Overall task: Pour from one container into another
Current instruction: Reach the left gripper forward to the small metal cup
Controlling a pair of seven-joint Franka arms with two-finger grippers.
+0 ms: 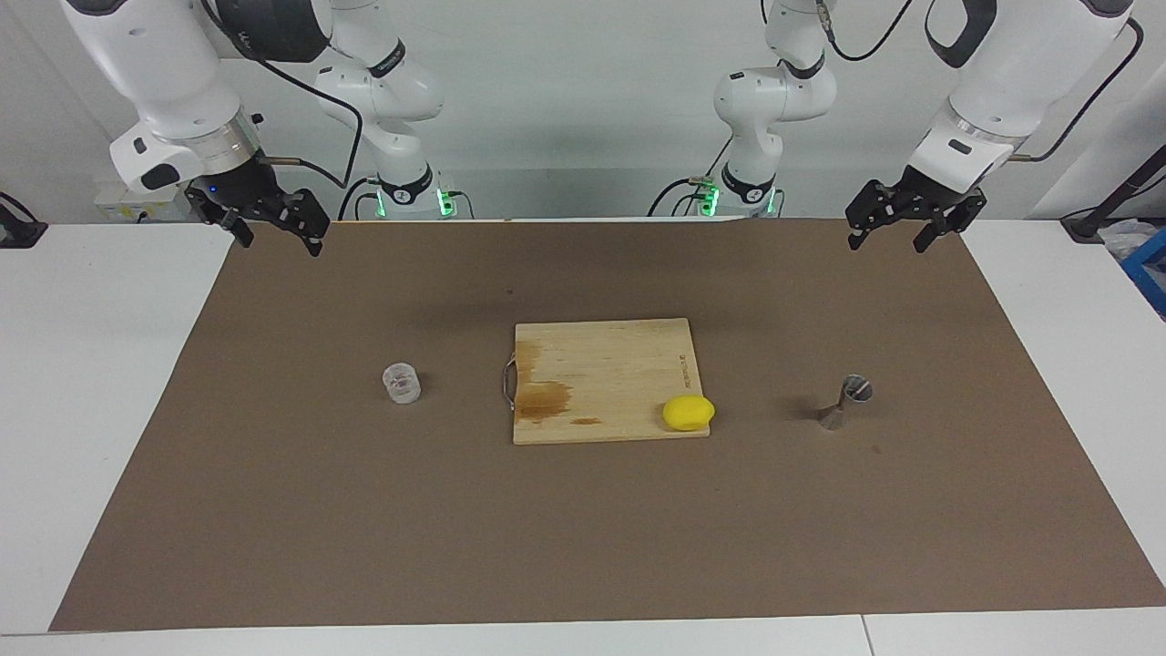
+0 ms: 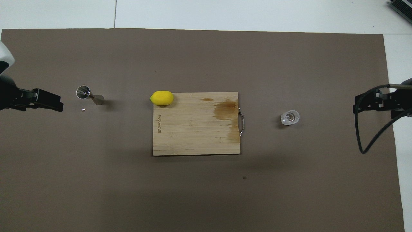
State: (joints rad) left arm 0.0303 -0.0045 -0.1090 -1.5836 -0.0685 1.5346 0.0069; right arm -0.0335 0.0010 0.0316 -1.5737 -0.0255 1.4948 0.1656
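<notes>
Presently the clear cup is standing on the brown mat toward the right arm's end, the metal jigger toward the left arm's — a cutting board (lemon on one corner) is lying between them. Both the left gripper and right gripper are hanging raised over the mat's left and right sides — fingers apart, holding nothing.
</notes>
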